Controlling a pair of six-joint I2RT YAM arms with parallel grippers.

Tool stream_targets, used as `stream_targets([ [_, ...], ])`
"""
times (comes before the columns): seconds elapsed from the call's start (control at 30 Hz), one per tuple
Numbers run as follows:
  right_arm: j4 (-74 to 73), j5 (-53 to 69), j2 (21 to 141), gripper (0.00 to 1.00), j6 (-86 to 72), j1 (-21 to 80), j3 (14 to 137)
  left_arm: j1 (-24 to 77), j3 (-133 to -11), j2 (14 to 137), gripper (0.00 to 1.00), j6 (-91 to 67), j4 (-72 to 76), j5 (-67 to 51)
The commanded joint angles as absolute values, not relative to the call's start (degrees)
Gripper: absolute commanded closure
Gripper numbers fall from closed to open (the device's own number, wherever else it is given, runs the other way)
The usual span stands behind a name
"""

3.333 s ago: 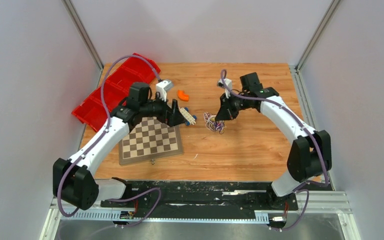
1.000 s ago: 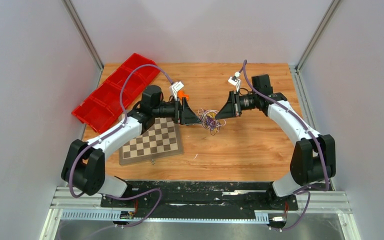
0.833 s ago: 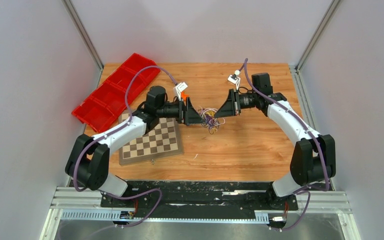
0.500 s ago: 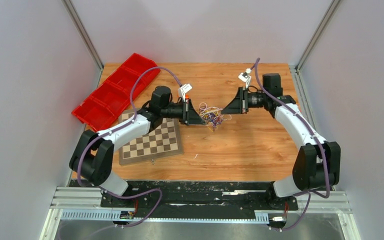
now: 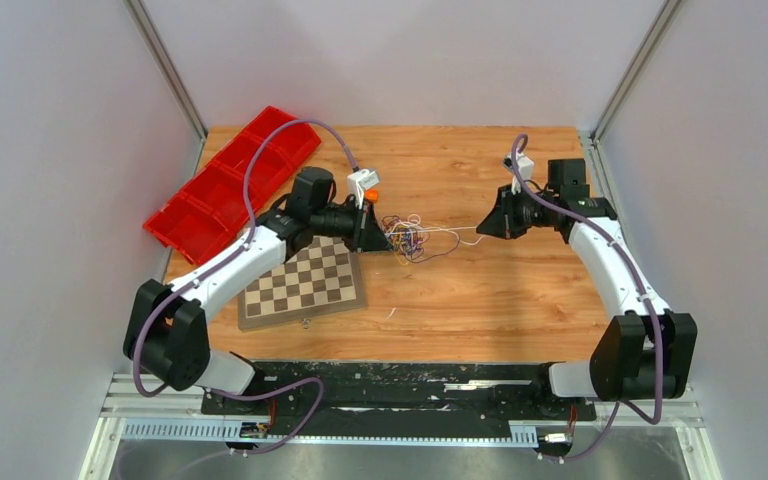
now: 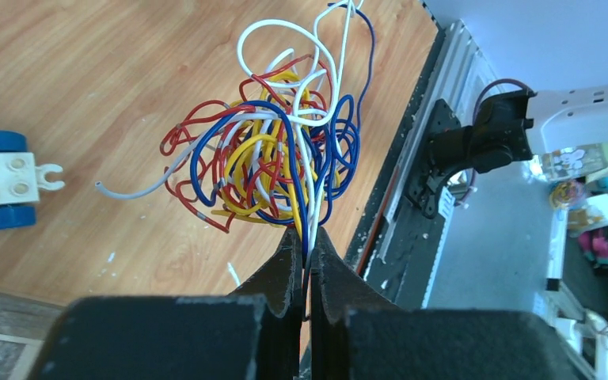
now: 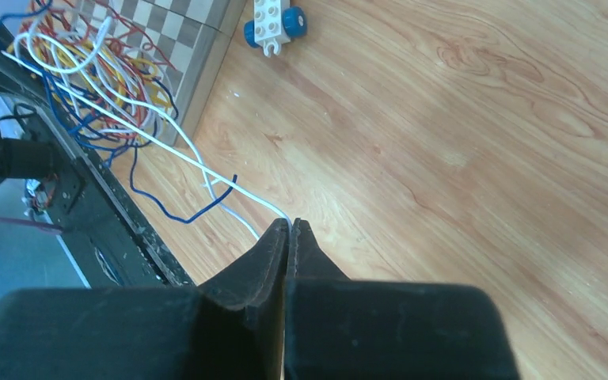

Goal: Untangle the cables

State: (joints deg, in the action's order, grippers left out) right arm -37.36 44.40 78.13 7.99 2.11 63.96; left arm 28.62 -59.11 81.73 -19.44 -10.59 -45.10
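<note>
Just off the far right corner of the brown-and-cream chequered board (image 5: pixel 303 280) hangs the tangle of thin red, blue, yellow and white wires (image 5: pixel 406 237). The left claw (image 5: pixel 380 237) is clamped tight on its near edge, with several strands pinched between its tips. The right claw (image 5: pixel 481 228), well to the right of the board, is closed on one long white strand (image 5: pixel 452 237) that runs nearly straight out of the knot toward it.

That line, from the board's corner rightward over the wooden table (image 5: pixel 480 300), is what the next move turns on. I'd judge a pull away from the board would draw the strand free while the left claw anchors the knot.

A loose dark blue wire end (image 7: pixel 198 207) crosses the white strand near the knot and may snag. A white toy block with blue wheels (image 6: pixel 4 180) sits near the board's far edge, apart from the wires. The red plastic bins (image 5: pixel 230 180) beyond the board's far left corner are well clear.
</note>
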Motion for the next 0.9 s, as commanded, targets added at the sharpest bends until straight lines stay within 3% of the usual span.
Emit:
stream_targets([
  [0.0,-44.8,38.0,76.9,1.00,20.4,0.8,67.9,27.8,-63.8,78.4,1.00,-10.4,-16.6,-44.9],
  [0.23,-49.7,28.4,74.3,1.00,31.4,-6.6,66.6,26.1,-66.0,76.3,1.00,-1.2,-22.1,-38.1],
  [0.4,-51.8,31.7,78.4,0.99,31.8,-10.6,70.2,25.4,-65.3,77.0,1.00,-0.5,-22.2,-39.5],
  [0.43,-54.0,35.4,79.4,0.94,32.4,-10.5,71.2,25.6,-65.0,76.9,1.00,-0.9,-20.9,-40.7],
  [0.5,-57.3,43.4,81.0,0.60,32.4,-9.9,72.5,26.6,-63.9,76.5,1.00,-2.0,-17.4,-43.1],
  [0.53,-58.0,46.7,81.7,0.38,31.6,-9.0,72.9,27.1,-63.8,76.5,1.00,-2.1,-15.5,-43.8],
  [0.57,-58.2,49.5,82.2,0.24,30.7,-7.9,73.2,28.4,-64.0,76.7,1.00,-1.9,-14.9,-44.0],
  [0.6,-58.1,51.8,82.6,0.17,29.5,-6.7,73.6,29.0,-64.8,77.0,1.00,-1.8,-14.5,-44.4],
  [0.87,-45.3,59.6,82.1,0.06,14.8,7.0,77.3,32.4,-71.4,84.5,1.00,-5.7,-14.1,-47.1],
])
